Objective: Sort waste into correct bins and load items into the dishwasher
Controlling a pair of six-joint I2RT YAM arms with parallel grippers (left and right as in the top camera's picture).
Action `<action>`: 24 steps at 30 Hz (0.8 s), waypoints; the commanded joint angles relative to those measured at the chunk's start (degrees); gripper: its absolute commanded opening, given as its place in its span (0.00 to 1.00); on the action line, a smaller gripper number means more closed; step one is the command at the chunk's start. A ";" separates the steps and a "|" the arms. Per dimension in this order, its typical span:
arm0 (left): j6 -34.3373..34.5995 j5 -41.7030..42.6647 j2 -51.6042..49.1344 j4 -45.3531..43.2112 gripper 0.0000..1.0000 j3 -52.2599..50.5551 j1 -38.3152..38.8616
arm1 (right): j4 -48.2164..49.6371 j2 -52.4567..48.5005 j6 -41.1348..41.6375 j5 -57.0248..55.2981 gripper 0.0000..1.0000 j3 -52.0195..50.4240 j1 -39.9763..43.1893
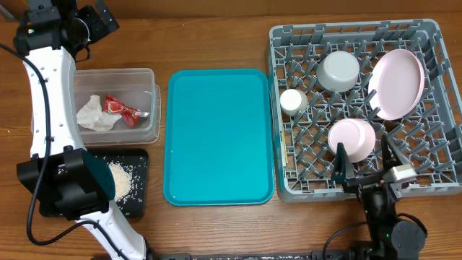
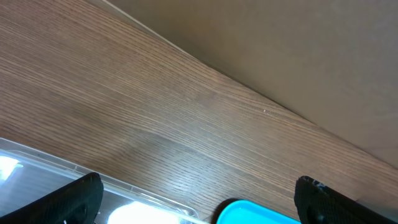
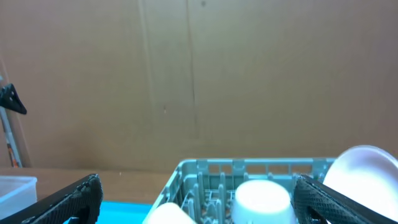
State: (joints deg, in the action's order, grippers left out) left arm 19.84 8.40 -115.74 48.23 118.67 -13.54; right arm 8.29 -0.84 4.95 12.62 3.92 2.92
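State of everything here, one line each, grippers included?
Left gripper, open, holding nothing.
Right gripper, open, holding nothing.
Napkin, crumpled, in clear tub.
Wrapper, crinkled, in clear tub.
Rice, scattered on black tray.
Teal tray, empty.
Plate, leaning on edge in rack.
Bowl, upside down in rack.
Dish, in rack.
Cup, in rack.

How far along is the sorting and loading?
Looks done: crumpled white paper napkin and red wrapper in the clear plastic tub, rice-like grains on the flat black tray; large pink plate, smaller pink dish, grey bowl and white cup in the grey dish rack. In hand: nothing, left gripper and right gripper open. Left: nothing on the teal tray.
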 commanded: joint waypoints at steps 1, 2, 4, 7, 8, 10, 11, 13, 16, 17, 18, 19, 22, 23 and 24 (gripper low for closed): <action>0.96 0.44 -0.72 -0.02 1.00 1.49 0.07 | 0.22 0.70 1.42 -0.42 1.00 -1.11 -0.35; 0.96 0.44 -0.72 -0.02 1.00 1.49 0.07 | 0.11 0.70 1.79 -0.37 1.00 -1.36 -0.35; 0.96 0.42 -0.72 0.00 1.00 1.49 0.07 | 0.00 0.70 1.77 -0.35 1.00 -2.29 -0.39; 0.96 0.44 -0.72 -0.02 1.00 1.49 0.07 | -1.75 0.70 1.70 -0.85 1.00 -3.48 -0.66; 0.96 0.42 -0.74 -0.02 1.00 1.49 0.07 | -3.30 0.70 1.70 -1.11 1.00 -3.45 -0.85; 0.96 0.44 -0.72 -0.02 1.00 1.49 0.07 | -6.43 0.70 1.70 -1.49 1.00 -3.45 -1.01; 0.96 0.44 -0.72 -0.02 1.00 1.49 0.07 | -7.85 0.70 1.70 -1.77 1.00 -3.45 -1.05; 0.98 0.44 -0.72 0.00 1.00 1.49 0.07 | -10.36 0.70 1.70 -3.45 1.00 -3.45 -1.05; 0.96 0.42 -0.72 -0.02 1.00 1.49 0.07 | -12.72 0.70 1.68 -6.93 1.00 -3.43 -1.03; 0.96 0.44 -0.72 -0.02 1.00 1.49 0.07 | -12.74 0.70 1.70 -8.41 1.00 -3.43 -1.03; 0.96 0.44 -0.72 0.00 1.00 1.49 0.07 | -12.81 0.70 1.70 -9.66 1.00 -3.43 -1.03; 0.96 0.44 -0.72 -0.02 1.00 1.49 0.07 | -12.83 0.70 1.70 -10.36 1.00 -3.45 -1.03; 0.96 0.44 -0.72 -0.02 1.00 1.49 0.07 | -12.94 0.68 1.73 -10.43 1.00 -3.45 -1.03; 0.96 0.44 -0.72 -0.02 1.00 1.49 0.07 | -12.94 0.68 1.73 -10.43 1.00 -3.45 -1.03; 0.96 0.42 -0.72 -0.02 1.00 1.49 0.07 | -12.94 0.68 1.73 -10.43 1.00 -3.45 -1.03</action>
State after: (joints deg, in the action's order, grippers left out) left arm 19.84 8.40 -115.74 48.23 118.67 -13.54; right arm -4.75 -0.73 6.24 4.27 1.06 2.20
